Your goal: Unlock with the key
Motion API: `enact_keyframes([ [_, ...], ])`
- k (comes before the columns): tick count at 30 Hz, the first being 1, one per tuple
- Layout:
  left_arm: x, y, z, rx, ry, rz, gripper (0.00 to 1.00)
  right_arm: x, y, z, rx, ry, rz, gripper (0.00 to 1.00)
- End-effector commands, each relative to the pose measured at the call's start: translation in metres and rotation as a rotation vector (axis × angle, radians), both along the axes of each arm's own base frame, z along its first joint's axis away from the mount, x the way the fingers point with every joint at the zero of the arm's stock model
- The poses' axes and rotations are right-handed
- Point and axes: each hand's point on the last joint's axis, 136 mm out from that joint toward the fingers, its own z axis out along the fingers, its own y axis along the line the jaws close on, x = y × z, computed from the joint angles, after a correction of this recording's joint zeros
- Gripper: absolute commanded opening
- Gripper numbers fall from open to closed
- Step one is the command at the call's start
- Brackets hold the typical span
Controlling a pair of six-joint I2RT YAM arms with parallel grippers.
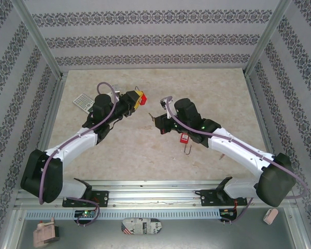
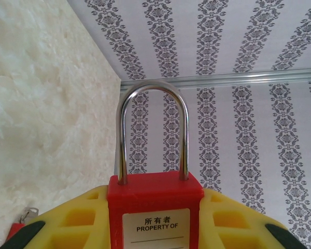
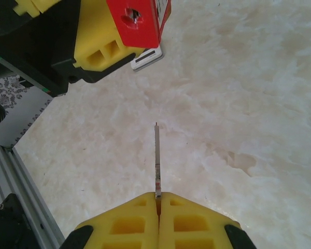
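A red padlock (image 2: 154, 193) with a steel shackle (image 2: 182, 129) and a white "PROPERTY OF" label sits clamped between the yellow fingers (image 2: 75, 218) of my left gripper (image 2: 155, 196), lifted off the table. Seen from above, the left gripper (image 1: 136, 99) is left of centre, with the padlock (image 1: 141, 97) at its tip. My right gripper (image 3: 158, 199) is shut on a thin metal key (image 3: 157, 155), whose blade points forward. The padlock's keyhole end (image 3: 130, 16) faces the key from the upper left, a gap away. From above, the right gripper (image 1: 158, 121) stands right of and below the lock.
A second small red padlock (image 1: 184, 138) lies on the beige table (image 1: 145, 150) beside the right arm. A grey keypad device (image 1: 83, 101) lies at the back left. Patterned walls enclose the table on three sides.
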Motion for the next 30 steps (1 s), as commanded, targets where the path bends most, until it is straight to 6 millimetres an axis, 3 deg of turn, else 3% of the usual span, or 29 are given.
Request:
enact_keyframes([
  [1,-0.002,0.006,-0.006,0.023,0.037,0.022,0.00,0.005,0.010,0.026,0.032,-0.076,0.015,0.00],
  [30,-0.009,-0.004,-0.017,0.051,0.048,-0.002,0.00,0.014,0.021,0.023,0.036,-0.060,0.007,0.00],
])
